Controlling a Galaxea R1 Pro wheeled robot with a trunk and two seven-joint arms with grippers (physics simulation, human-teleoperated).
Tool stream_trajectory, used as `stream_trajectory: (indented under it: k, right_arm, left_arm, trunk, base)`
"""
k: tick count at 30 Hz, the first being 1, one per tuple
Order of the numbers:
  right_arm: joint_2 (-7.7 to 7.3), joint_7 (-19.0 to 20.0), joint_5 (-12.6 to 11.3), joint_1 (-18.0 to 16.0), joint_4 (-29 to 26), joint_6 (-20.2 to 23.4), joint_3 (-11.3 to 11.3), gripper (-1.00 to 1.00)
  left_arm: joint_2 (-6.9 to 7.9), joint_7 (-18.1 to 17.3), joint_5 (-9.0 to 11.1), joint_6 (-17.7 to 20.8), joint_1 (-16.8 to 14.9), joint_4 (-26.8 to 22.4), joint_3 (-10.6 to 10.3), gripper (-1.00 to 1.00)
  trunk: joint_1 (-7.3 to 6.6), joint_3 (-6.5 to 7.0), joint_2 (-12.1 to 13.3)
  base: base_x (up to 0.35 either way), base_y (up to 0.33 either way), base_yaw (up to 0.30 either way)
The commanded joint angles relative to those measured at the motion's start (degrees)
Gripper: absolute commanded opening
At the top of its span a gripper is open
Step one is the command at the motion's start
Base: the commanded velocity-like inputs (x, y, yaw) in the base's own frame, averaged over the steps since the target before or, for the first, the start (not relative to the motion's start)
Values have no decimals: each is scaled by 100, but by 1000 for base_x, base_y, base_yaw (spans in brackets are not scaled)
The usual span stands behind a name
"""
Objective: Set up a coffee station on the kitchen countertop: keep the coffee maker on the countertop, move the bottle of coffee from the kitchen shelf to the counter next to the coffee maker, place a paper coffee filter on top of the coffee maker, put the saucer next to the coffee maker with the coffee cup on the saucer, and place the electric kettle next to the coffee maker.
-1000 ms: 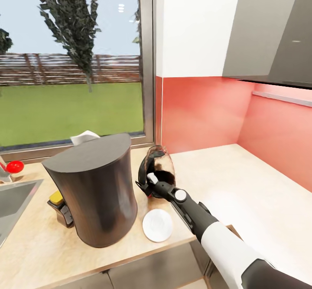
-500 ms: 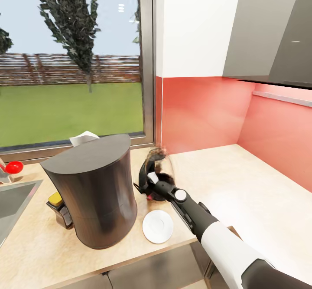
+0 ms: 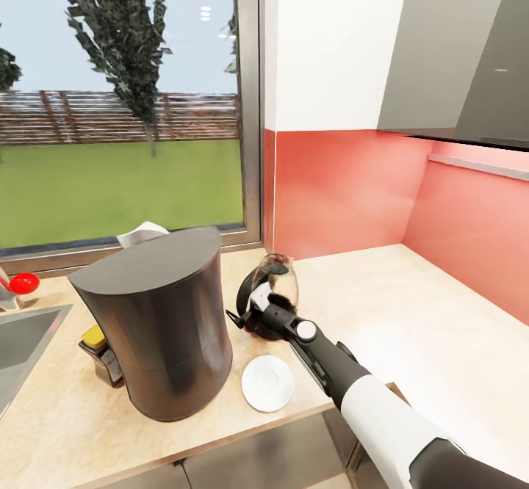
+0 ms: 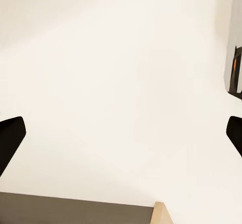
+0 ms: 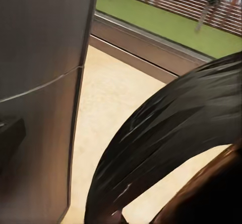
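Countertop (image 3: pixel 411 313) holds one coffee maker (image 3: pixel 158 324), one kettle (image 3: pixel 270 294), one saucer (image 3: pixel 267 382).

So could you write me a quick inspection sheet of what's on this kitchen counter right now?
Surface: pale wood-look countertop, with a sink at its left end.
Job's things: dark coffee maker standing on it; white saucer beside it near the front edge; glass electric kettle with a black handle, right of the coffee maker.
Clutter: red knob by the sink; white item behind the coffee maker.
Grippers: right tool at the kettle's handle, grip unclear; left tool open, facing a pale surface.
Cables: nothing seen.
Surroundings: window, red backsplash.
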Motion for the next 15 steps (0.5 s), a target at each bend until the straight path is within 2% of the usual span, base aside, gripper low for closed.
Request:
stream_trajectory:
  k: [1, 15]
  right_arm:
    - [2, 3, 54, -6, 4, -29, -7, 100]
    - [2, 3, 54, -6, 41, -29, -7, 100]
  left_arm:
    - [-1, 11, 25, 8, -7, 8, -47, 100]
    - [-10, 16, 25, 8, -7, 7, -53, 100]
  trunk:
    - [3, -12, -12]
    - [3, -12, -12]
  base:
    - [0, 0, 0]
    - [-35, 0, 0]
